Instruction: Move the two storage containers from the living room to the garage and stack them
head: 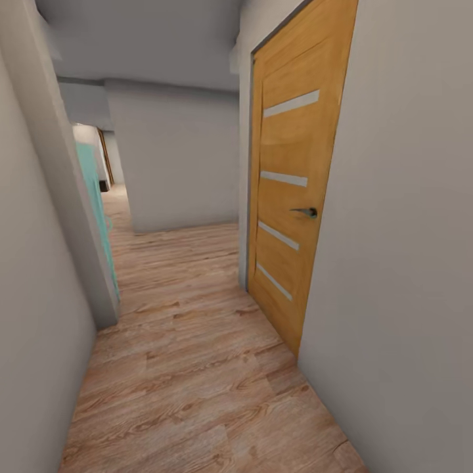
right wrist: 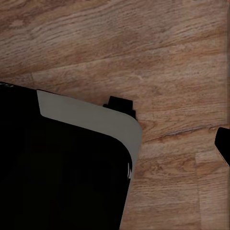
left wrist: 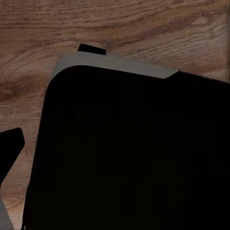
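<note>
Narrow hallway: wood plank floor (head: 197,368), grey walls (head: 401,263), closed wooden door (head: 292,190) on right.

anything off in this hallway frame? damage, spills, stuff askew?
Nothing stands out. The wood plank floor shows no spill or debris, the wooden door with its handle sits shut in its frame, and the grey walls look unmarked. A teal panel stands past the left corner.

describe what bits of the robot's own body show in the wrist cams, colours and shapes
Both wrist views look down on a large black body with a rounded corner and a light grey rim, over wood plank floor. A small black tab juts past the rim. No cables or markings are visible.
</note>
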